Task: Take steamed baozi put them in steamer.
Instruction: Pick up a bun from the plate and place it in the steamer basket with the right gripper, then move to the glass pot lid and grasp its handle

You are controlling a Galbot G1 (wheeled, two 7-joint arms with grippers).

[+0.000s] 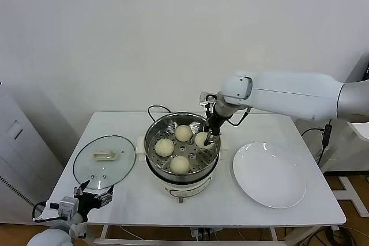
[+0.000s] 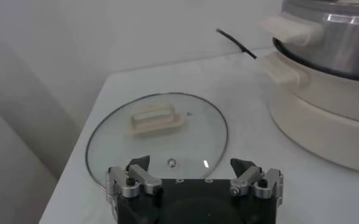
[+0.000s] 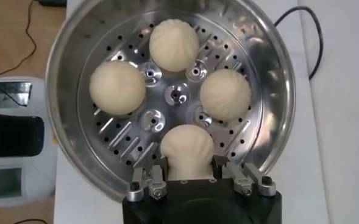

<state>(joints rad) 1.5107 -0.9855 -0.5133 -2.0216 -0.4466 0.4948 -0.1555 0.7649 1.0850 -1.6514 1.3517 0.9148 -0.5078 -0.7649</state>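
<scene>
white wall behind, white table (image 1: 132, 200) below; the steamer (image 1: 154, 136) is seen at the table's middle on its white base.

- right gripper (image 1: 209, 136): lowered inside the steamer's rim, closed on the fourth baozi (image 3: 187, 149). in the right wrist view the bun is seen directly between the two fingers (image 3: 147, 181), a finger pressed to each flank, its pleated crown bulging out ahead of the fingertips.
- the held bun appears to sit on or just above the perforated tray (image 3: 173, 97); contact with the tray cannot be confirmed.
- three other baozi (image 3: 117, 87) are already laid on the tray, ringed about its centre, all ahead of the right gripper and apart from the held bun. no touching between buns is noted.
- white plate (image 1: 269, 175): bare, on the table off to the right gripper's outer side.
- left gripper (image 2: 194, 182): parked low at the table's near left corner, jaws spread wide, nothing between them; the glass lid (image 2: 156, 137) lies flat just ahead of it.

judgement: the coming move turns on the bun lying straight down from the right gripper, near the steamer's wall, with an open tray slot beneath. the buns are round, so no long axis is to be matched. release is judged to be next, then a lift straight up, clear of the rim and the neighbouring buns. the right arm is far nearer; the left is well apart.
</scene>
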